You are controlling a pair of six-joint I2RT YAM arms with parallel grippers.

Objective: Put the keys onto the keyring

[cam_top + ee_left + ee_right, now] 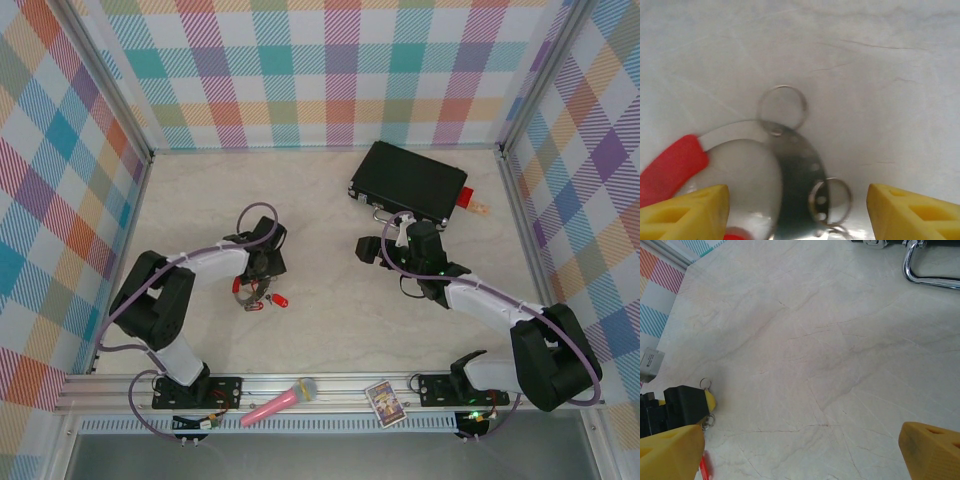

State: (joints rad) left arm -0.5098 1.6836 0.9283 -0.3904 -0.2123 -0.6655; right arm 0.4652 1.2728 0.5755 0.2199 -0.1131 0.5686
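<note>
Keyring [795,165] sits on the table [330,330] between the spread fingers [685,210] of the left gripper [798,212], nothing pinched. One red key [281,299] looks loose just beside it, so threading's unfinished, I reckon. Right gripper [800,450] is spread too, empty.

Left of middle on the bench [330,335]: the keyring [248,292], lying flat beneath the left tool [262,278], with that tool's fingers [685,212] apart on either side of it. Just right of the keyring, one of the keys [282,299]. Right of middle and farther back, the right tool [372,250]. Behind it, toward the far right, a case [408,178], with a small block [470,202] at its right end. On the near rail [330,385], a microphone [280,402] left of a card [384,403].
</note>
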